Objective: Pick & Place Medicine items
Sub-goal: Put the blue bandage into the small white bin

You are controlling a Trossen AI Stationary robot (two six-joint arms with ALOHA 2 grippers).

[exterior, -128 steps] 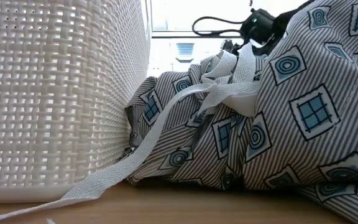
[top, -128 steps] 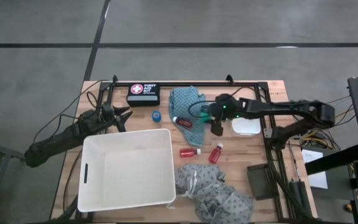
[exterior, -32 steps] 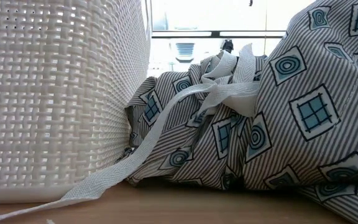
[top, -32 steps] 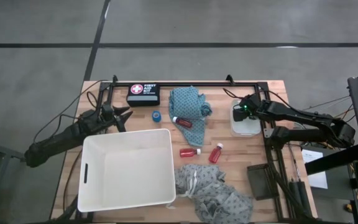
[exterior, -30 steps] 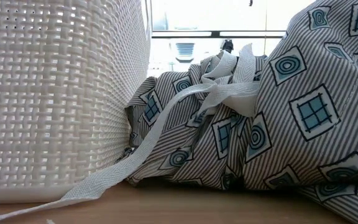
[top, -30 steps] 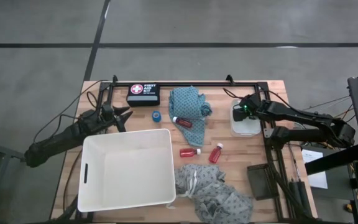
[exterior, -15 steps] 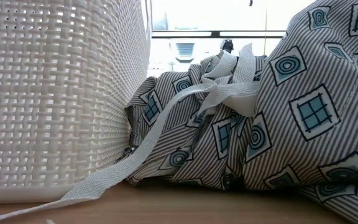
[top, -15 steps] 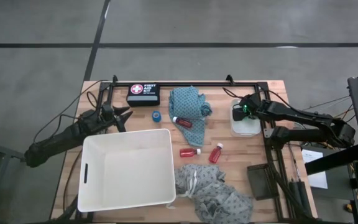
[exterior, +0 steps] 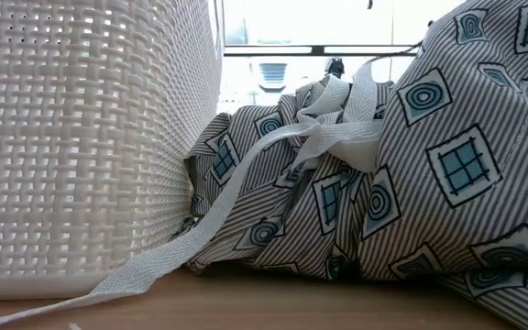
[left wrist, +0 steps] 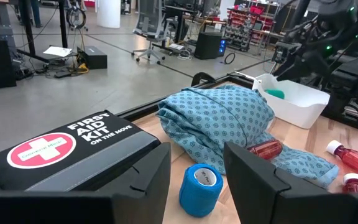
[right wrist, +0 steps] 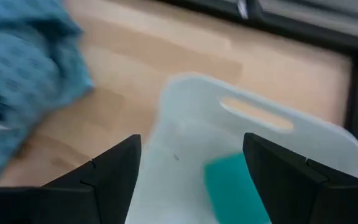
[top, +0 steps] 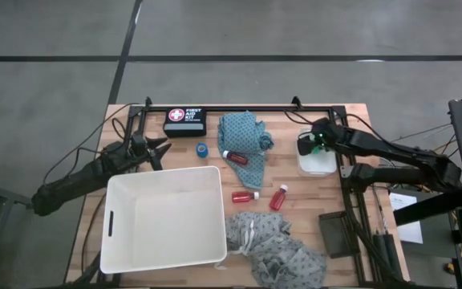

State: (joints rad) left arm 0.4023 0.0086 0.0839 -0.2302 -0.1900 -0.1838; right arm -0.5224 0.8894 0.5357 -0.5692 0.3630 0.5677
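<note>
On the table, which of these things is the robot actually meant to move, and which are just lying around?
Part of the job:
red bottles
blue roll
green roll, in the small white bin

Just lying about:
first aid kit
teal cloth
grey patterned cloth
large white basket

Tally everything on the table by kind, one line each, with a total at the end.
Red bottles: 3
Blue roll: 1
Teal-green roll, in the small white bin: 1
Patterned cloths: 2
Large white basket: 1
Small white bin: 1
First aid kit: 1
Dark flat pad: 1
Total: 11
</note>
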